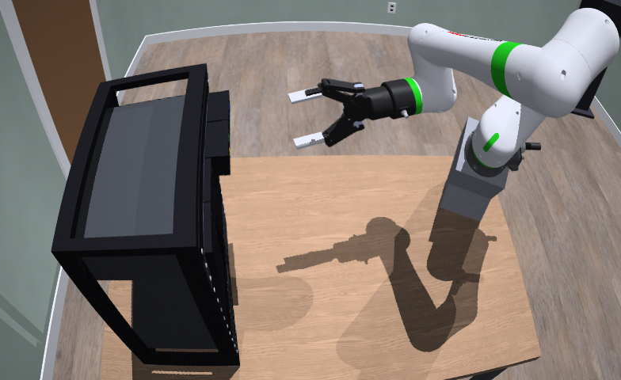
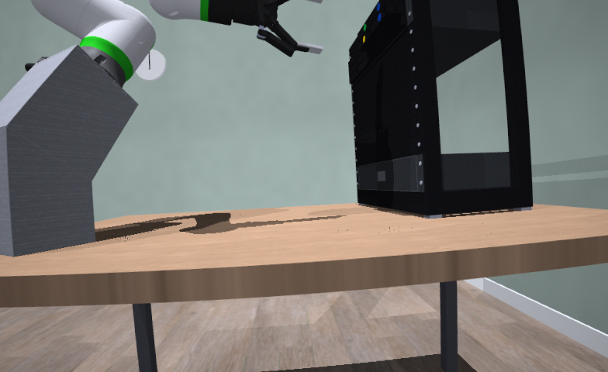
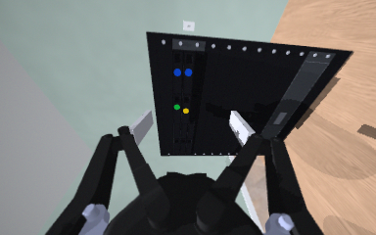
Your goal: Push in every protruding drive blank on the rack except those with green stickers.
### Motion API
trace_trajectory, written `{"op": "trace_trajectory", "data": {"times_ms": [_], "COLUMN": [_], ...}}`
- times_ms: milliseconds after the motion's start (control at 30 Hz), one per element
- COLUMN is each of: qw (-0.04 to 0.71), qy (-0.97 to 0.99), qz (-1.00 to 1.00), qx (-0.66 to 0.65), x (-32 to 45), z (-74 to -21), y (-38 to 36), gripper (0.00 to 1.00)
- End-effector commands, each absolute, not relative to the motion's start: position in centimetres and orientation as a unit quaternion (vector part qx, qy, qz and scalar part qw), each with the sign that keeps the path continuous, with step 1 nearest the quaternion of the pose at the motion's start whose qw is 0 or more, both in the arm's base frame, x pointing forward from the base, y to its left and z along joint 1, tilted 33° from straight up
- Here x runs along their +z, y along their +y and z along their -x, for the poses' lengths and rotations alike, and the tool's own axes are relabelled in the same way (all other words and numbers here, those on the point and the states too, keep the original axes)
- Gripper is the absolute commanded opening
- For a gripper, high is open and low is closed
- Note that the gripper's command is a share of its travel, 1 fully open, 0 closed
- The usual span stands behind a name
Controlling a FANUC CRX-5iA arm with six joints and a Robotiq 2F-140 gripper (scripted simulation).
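Note:
The black rack (image 1: pixel 144 216) stands upright at the left end of the wooden table, its front facing the arm. Near its top, dark drive blanks (image 1: pixel 218 126) stick out of the front. In the wrist view the rack front (image 3: pixel 234 100) shows two blue stickers (image 3: pixel 182 72), a green sticker (image 3: pixel 176 107) and a yellow sticker (image 3: pixel 185 111). They also show in the exterior view, where the green sticker (image 2: pixel 364 27) sits above the yellow one. My gripper (image 1: pixel 300 119) is open and empty. It points at the rack front at top-row height, well apart from it.
A grey panel (image 2: pixel 390 173) crosses the rack's lowest front slot. The arm's grey pedestal (image 1: pixel 469 188) stands at the table's right end. The gripper hovers high above the table, in front of the rack. A black stand is at the back right.

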State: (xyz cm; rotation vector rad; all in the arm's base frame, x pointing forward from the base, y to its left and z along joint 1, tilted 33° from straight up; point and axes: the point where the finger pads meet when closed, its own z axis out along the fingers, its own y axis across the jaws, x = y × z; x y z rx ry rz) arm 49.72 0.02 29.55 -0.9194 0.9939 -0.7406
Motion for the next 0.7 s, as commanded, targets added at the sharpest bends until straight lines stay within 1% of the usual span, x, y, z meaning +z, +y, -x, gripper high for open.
{"op": "trace_trajectory", "data": {"times_ms": [0,667], "qw": [0.714,0.714], "qy": [0.461,0.493], "qz": [0.401,0.343], "qx": [-0.341,-0.36], "x": [30.1,32.0], "z": [-50.2,-51.6], "y": [0.3,1.0], "gripper": [1.0,1.0]}}
